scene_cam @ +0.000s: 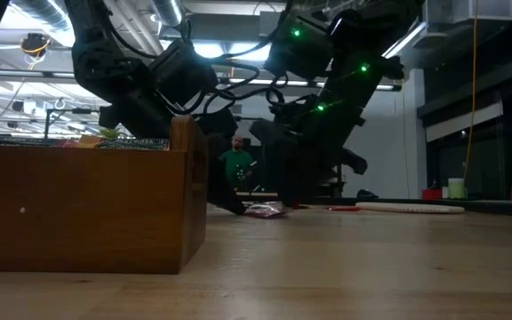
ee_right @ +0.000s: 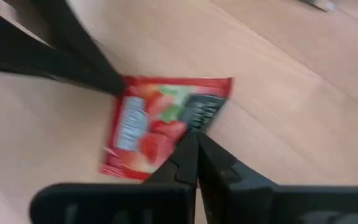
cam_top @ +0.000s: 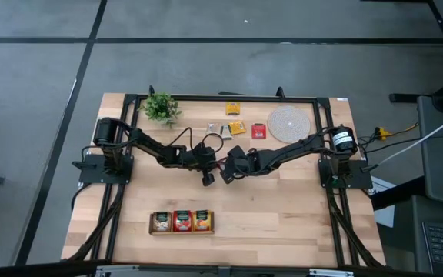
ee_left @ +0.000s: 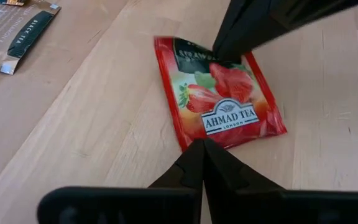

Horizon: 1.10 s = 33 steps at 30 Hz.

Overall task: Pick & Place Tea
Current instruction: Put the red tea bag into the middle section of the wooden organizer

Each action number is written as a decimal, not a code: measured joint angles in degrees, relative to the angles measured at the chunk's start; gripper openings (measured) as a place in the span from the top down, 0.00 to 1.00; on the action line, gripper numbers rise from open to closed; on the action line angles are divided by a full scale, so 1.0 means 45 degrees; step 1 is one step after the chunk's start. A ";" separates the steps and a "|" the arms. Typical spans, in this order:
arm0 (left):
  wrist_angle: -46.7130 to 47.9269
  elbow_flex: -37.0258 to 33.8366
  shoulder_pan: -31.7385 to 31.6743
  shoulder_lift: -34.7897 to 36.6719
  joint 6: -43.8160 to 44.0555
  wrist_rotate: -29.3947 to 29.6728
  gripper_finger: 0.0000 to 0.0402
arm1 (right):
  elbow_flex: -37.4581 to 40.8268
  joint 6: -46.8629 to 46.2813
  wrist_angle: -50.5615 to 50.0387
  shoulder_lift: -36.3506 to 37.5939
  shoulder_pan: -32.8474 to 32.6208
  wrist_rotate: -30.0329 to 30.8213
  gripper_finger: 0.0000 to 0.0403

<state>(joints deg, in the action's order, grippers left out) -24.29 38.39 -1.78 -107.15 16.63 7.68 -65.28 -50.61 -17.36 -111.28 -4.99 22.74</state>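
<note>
Wrist views: I am reading a red strawberry tea sachet [ee_left: 219, 93] lying flat mid-worktop [cam_top: 283, 208]; high view hides it.
Left end effector [ee_left: 202, 144]: fingers together, tip touching sachet's near edge.
Right end effector [ee_right: 194, 138]: fingers together, pressing the opposite edge.

Light wooden table [cam_top: 283, 208], plank top with a black frame along its edges, fills the middle of the high view. Lying on it: small potted plant [cam_top: 160, 107] upper left, round woven mat [cam_top: 288, 123] upper right, loose tea sachets between them — yellow one [cam_top: 232, 108], orange one [cam_top: 237, 128], red one [cam_top: 258, 131], pale ones [cam_top: 219, 128]. Wooden tray [cam_top: 181, 221] with three filled compartments sits lower centre-left; a red strawberry sachet [ee_left: 222, 93] lies flat mid-table.
</note>
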 joint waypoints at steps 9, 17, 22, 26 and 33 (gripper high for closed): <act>-0.0003 0.0000 0.0000 0.0000 0.0039 -0.0010 1.00 | 0.0000 -0.0004 -0.0611 0.0005 -0.0010 0.0350 0.92; -0.0005 0.0000 0.0000 0.0000 0.0039 -0.0015 0.99 | 0.0000 -0.0378 -0.0788 0.0005 -0.0010 0.0309 0.79; -0.0003 0.0000 -0.0003 0.0000 0.0039 -0.0019 0.99 | 0.0000 -0.0703 -0.0870 0.0005 -0.0010 -0.0191 0.72; 0.0000 0.0000 -0.0005 0.0000 0.0042 -0.0019 0.99 | 0.0000 -0.0701 -0.0883 0.0005 -0.0010 -0.0420 0.70; 0.0000 0.0000 -0.0005 0.0000 0.0040 -0.0019 0.99 | 0.0000 -0.0719 -0.0862 0.0005 -0.0010 -0.0762 0.71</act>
<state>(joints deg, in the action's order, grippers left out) -24.29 38.39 -1.80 -107.15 16.81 7.60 -65.28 -53.85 -21.23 -111.26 -5.04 19.32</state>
